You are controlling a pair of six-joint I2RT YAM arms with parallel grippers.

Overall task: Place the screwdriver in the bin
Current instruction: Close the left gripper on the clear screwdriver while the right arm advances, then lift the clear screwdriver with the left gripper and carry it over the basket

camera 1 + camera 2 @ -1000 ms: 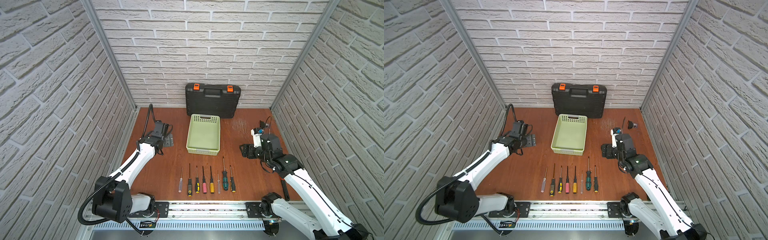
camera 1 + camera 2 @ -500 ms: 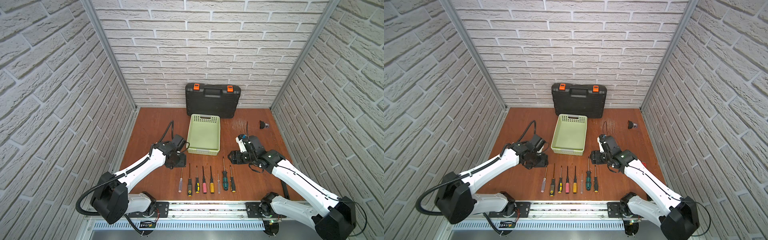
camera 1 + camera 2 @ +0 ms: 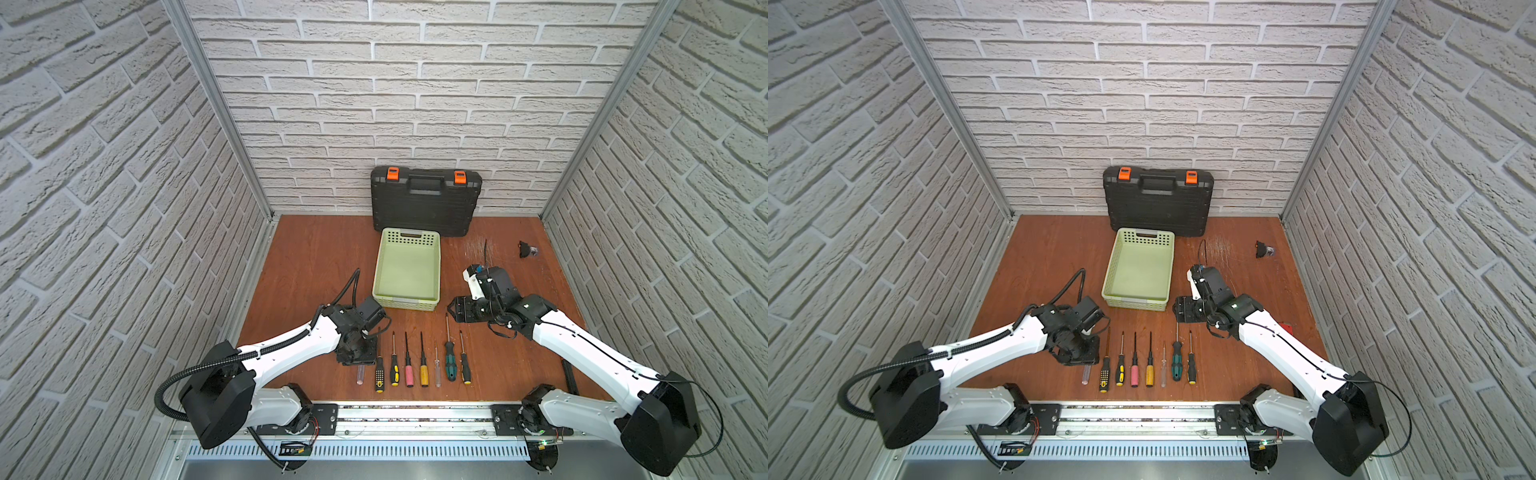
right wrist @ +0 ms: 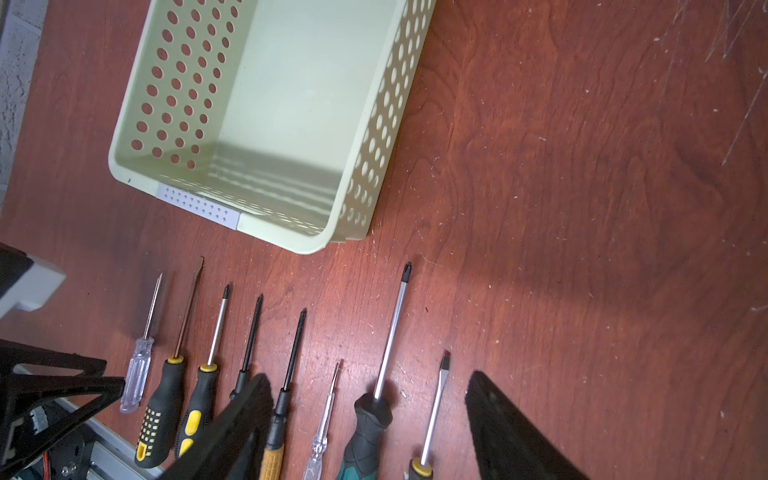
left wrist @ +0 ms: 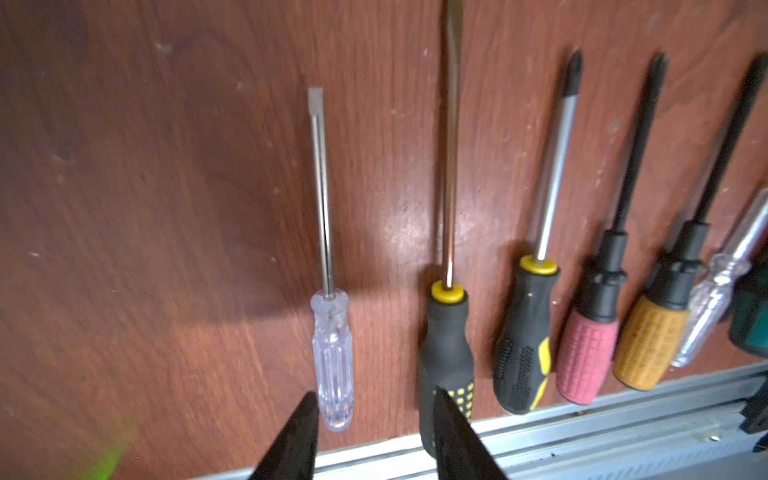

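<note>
Jaws of our left gripper (image 5: pixel 372 419) stand partly apart over the clear-handled flat-blade screwdriver (image 5: pixel 330 320), holding nothing, while our right gripper (image 4: pixel 365 419) gapes empty near the pale green perforated plastic bin (image 4: pixel 365 137).

A staged robot test cell, dressed as a workshop corner. Walled on three sides by pale faux-brick panels (image 3: pixel 415 95) joined with aluminium corner posts (image 3: pixel 216 108). Floored with a scuffed reddish wooden tabletop (image 3: pixel 316 266). Fronted at the bottom of both top views by a metal rail (image 3: pixel 1133 419) carrying two arm bases. Stocked with a black toolcase (image 3: pixel 426 201) at centre back and a row of screwdrivers (image 3: pixel 409 365) near the rail.
</note>
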